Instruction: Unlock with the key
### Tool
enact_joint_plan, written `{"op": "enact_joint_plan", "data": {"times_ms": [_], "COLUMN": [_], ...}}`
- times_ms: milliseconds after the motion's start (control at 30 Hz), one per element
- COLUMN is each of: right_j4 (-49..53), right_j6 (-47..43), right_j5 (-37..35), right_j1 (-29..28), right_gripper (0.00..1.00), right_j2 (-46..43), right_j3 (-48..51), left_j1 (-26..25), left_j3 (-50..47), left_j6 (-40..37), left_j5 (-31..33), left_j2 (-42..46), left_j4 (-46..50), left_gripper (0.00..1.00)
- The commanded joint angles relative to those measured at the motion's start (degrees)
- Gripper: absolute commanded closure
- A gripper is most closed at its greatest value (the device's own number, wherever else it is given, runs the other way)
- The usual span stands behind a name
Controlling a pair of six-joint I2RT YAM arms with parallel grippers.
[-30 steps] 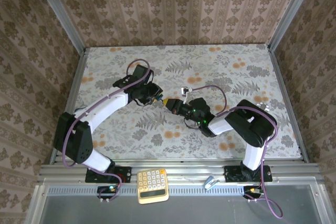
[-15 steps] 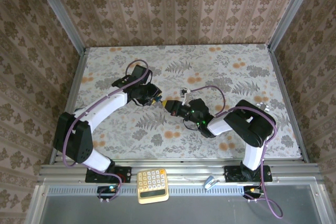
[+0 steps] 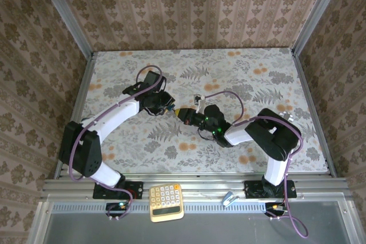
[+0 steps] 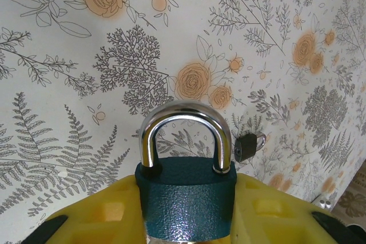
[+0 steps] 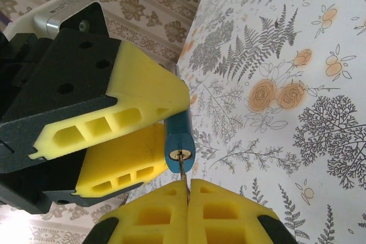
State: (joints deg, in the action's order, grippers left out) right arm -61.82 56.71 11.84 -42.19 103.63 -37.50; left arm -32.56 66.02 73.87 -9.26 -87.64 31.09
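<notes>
A small blue padlock point(image 4: 186, 198) with a metal shackle is clamped between the yellow pads of my left gripper point(image 4: 186, 212), shackle pointing away from the wrist. From the top, the left gripper point(image 3: 166, 107) and right gripper point(image 3: 183, 112) meet tip to tip at mid-table. My right gripper point(image 5: 187, 190) is shut on the key, whose thin blade point(image 5: 183, 171) sticks out from between the pads. The blade's tip reaches the keyhole in the padlock's underside point(image 5: 179, 154). The key's head is hidden between the pads.
Another small black padlock point(image 4: 246, 146) with a metal shackle lies on the floral tabletop just beyond the padlock; from above this spare padlock point(image 3: 198, 99) is behind the grippers. A calculator point(image 3: 166, 202) rests on the near rail. Patterned walls enclose the table.
My right gripper has crept a little to the left, closing on the padlock. The left arm has hardly moved and still holds the padlock.
</notes>
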Motion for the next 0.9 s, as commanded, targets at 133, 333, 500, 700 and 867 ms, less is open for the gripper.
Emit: {"op": "enact_joint_plan", "data": {"times_ms": [133,333,500,700,867], "right_j4": [0.3,-1.5,4.4,3.6,5.2], "right_j6": [-2.4,-1.8,-1.6,-0.5,2.4], "right_j5": [0.4,1.1,0.1,-3.4,-2.4], "right_j1": [-0.1,-0.3,-1.4,-1.9,-1.7], "right_gripper": [1.0,1.0,1.0,1.0,1.0], "right_j2": [-2.6,-4.0,-5.8,-6.0,-3.8], "right_j3": [3.0,5.8,4.8,5.2,-0.5], "left_j1": [3.1,4.0,4.0,2.2,-2.0], "left_j3": [1.9,2.9,3.4,3.0,4.4], "left_j6": [-3.0,-4.2,-4.4,-3.4,-2.0], "left_j5": [1.5,3.5,3.9,2.5,0.8], "left_j2": [2.3,2.8,2.1,1.6,-0.7], "left_j4": [5.6,7.5,8.3,6.6,5.1], "left_gripper": [0.74,0.74,0.74,0.74,0.75]}}
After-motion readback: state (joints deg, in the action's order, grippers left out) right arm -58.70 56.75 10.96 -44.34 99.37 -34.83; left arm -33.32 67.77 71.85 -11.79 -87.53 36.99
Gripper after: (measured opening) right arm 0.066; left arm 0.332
